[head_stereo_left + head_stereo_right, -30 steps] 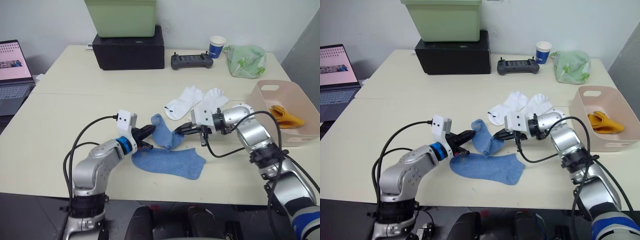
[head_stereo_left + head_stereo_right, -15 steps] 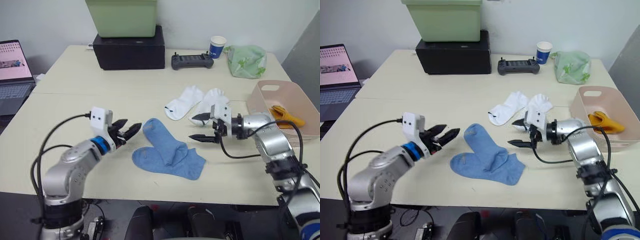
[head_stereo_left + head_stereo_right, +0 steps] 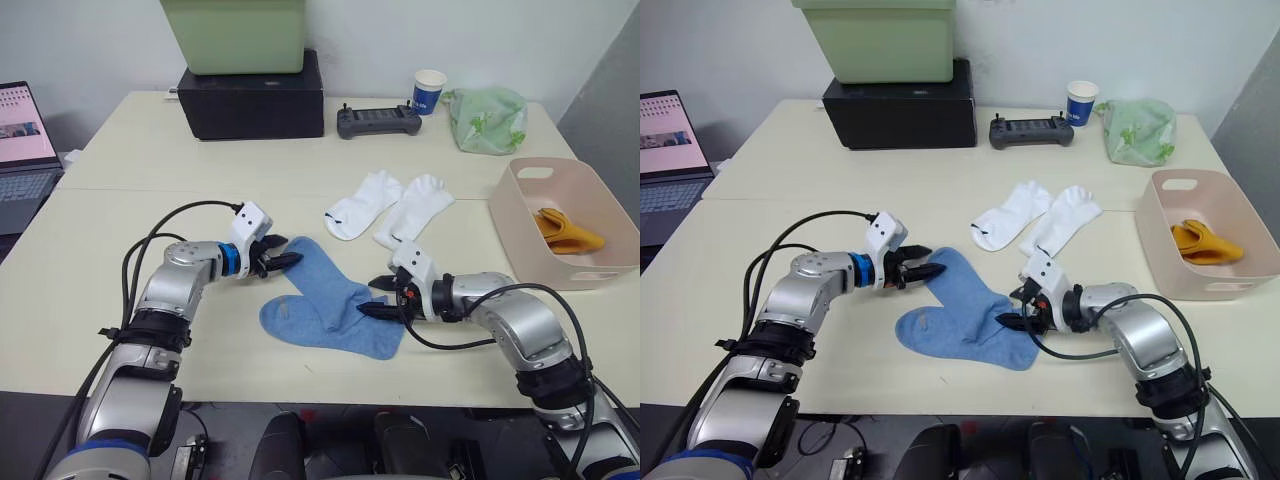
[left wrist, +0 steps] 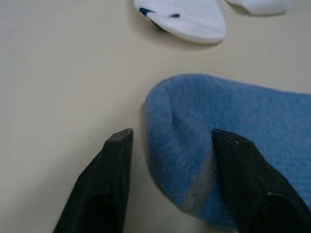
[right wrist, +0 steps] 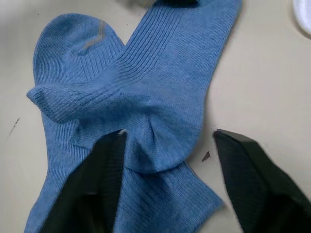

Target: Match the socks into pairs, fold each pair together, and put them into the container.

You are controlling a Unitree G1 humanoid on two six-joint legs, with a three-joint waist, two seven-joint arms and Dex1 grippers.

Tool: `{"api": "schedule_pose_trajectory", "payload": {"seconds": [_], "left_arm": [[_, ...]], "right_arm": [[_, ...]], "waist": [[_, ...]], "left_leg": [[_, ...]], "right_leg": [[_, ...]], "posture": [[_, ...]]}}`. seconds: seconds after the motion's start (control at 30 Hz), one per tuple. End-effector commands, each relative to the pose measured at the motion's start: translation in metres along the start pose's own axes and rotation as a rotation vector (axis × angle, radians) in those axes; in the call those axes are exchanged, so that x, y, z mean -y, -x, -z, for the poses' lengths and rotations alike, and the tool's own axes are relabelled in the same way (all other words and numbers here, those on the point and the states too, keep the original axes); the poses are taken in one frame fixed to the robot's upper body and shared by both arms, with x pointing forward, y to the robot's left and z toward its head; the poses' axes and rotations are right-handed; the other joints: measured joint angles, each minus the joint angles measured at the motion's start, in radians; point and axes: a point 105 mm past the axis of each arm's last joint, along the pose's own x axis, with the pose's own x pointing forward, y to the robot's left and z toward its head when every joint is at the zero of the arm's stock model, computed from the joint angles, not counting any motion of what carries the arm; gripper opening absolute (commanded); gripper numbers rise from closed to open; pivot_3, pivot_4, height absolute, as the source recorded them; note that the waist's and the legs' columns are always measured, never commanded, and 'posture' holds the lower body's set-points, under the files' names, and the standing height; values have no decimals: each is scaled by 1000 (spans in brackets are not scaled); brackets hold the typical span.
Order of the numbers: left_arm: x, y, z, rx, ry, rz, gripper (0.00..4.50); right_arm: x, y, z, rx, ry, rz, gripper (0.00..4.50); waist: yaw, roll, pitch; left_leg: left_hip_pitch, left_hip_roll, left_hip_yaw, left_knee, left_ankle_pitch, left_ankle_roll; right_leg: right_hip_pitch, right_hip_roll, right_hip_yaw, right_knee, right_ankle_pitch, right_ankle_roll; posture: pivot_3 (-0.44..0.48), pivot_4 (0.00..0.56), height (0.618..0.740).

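Your two light blue socks (image 3: 330, 305) lie crossed, one on top of the other, flat on the bench (image 3: 130, 215) between the two arms. The top sock runs on a slant from its rounded end near your left side down to its cuff end near your right side. Your left gripper (image 3: 277, 257) sits right at the rounded end, jaws released and straddling the edge of the cloth in the left wrist view. Your right gripper (image 3: 379, 297) sits by the heel, jaws also released, with the edge of the cloth between them in the right wrist view. So only your left arm is at an end, and the sock's long axis runs straight from one gripper to the other.

The bench top is smooth and pale, so the cloth should slide or lift easily. The white socks (image 3: 385, 205) lie just beyond the blue pair, apart from it, with free bench all round. The container (image 3: 527, 215) stands off to your right, holding a folded mustard-orange pair (image 3: 568, 230).
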Motion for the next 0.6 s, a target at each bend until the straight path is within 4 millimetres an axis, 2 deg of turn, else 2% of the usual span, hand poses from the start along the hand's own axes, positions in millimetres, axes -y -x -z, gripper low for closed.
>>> {"api": "schedule_pose_trajectory", "payload": {"seconds": [0.03, 0.13, 0.17, 0.3, 0.43, 0.6], "left_arm": [[-2, 1, -12, 32, -41, 12, 1309], [-2, 2, -14, 45, -51, 13, 241], [-2, 3, -16, 59, -50, 11, 10], [-2, 13, -23, 114, -25, -12, 10], [2, 31, -32, 189, 32, -68, 10], [12, 44, -29, 193, 49, -114, 10]], "right_arm": [[-2, 1, -13, 37, 29, -9, 1440], [-1, 2, -14, 38, 34, -8, 315], [0, 3, -16, 46, 38, -6, 26], [4, 7, -24, 67, 46, -2, 26], [7, 14, -32, 91, 47, -9, 26], [9, 18, -32, 86, 47, -14, 26]], "waist": [[0, 0, 0], [0, 0, 0], [0, 0, 0], [-3, 0, 0], [-2, 0, 0], [-1, 0, 0]], "left_leg": [[0, 0, 0, 0, 0, 0], [0, 0, 1, 0, 0, 0], [0, 0, 1, 0, 0, 0], [0, 0, 1, 0, 0, 0], [0, 1, 0, 0, 0, 0], [0, 1, -1, 0, 0, 0]], "right_leg": [[0, 0, 0, 0, 0, 0], [0, 0, 0, 0, 0, 0], [0, 0, 0, -1, 0, 0], [0, 0, 0, 0, 0, 0], [0, -1, 1, 0, 0, 0], [0, -1, 0, 0, 0, 0]], "posture": [[0, 150, 740], [0, 150, 740], [0, 150, 740], [0, 150, 740], [0, 150, 740], [0, 150, 740]]}}
